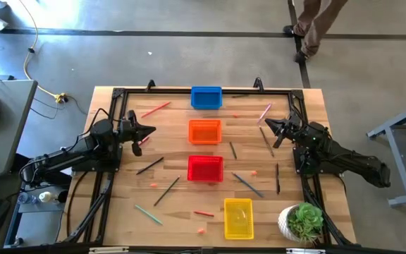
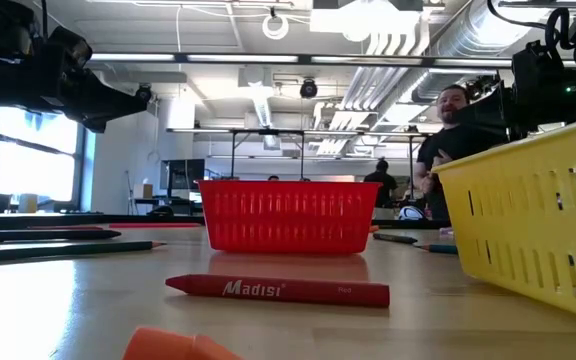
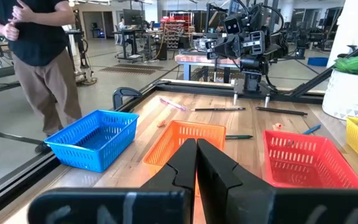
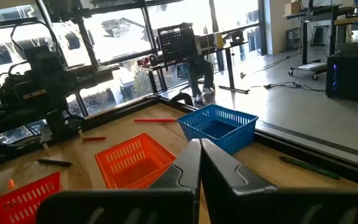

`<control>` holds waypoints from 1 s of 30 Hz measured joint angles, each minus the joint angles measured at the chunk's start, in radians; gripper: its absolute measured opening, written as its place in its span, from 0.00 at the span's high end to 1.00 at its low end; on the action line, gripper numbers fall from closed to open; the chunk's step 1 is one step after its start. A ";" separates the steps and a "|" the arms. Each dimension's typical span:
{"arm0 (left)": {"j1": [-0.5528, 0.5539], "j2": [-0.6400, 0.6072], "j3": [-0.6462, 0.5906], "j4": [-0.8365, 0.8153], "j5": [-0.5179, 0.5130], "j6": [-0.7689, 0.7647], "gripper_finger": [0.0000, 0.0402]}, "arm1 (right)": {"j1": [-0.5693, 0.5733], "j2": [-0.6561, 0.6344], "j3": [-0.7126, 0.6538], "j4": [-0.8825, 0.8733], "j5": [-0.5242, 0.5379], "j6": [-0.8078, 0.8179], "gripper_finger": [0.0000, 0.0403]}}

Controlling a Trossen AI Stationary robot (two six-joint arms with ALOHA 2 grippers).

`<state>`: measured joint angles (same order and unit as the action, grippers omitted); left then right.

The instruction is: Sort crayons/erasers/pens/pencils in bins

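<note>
Fingers pressed together and holding nothing, the left gripper (image 1: 149, 130) hangs above the left side of the pale wooden desk (image 1: 175, 219), pointing inward toward the row of baskets, and the right gripper (image 1: 270, 125) mirrors it from the right side, likewise closed and empty. Nearest the left gripper is a short red crayon (image 1: 137, 147) lying just below its tip, with a longer red stick (image 1: 155, 109) angled toward the far edge and a dark pencil (image 1: 149, 165) slanting on the near side; the left arm looks best placed for any of these. The right gripper has a pink stick (image 1: 264, 113) just beyond it and a dark pencil (image 1: 266, 141) running roughly lengthwise beneath it, so its likely first pick lies almost under the fingers with its long axis across their line of closing. Between the arms the four mesh plastic baskets run in a row: blue basket (image 1: 206, 98) at the far edge, orange basket (image 1: 204, 132), red basket (image 1: 205, 168), and yellow basket (image 1: 237, 218) near the front, all seemingly empty. Tiny orange-red erasers (image 1: 201, 230) dot the front of the desk, well apart from both arms. A potted green plant (image 1: 302, 222) crowds the front right corner; elsewhere there is open room.
</note>
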<state>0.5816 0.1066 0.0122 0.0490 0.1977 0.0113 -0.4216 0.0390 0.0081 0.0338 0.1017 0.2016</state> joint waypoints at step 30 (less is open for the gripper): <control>0.000 0.122 0.056 0.157 0.055 -0.158 1.00 | 0.000 0.000 0.000 0.000 0.000 0.000 1.00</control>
<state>0.5816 0.2287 0.0686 0.2058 0.2531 -0.1469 -0.4215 0.0387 0.0080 0.0338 0.1018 0.2016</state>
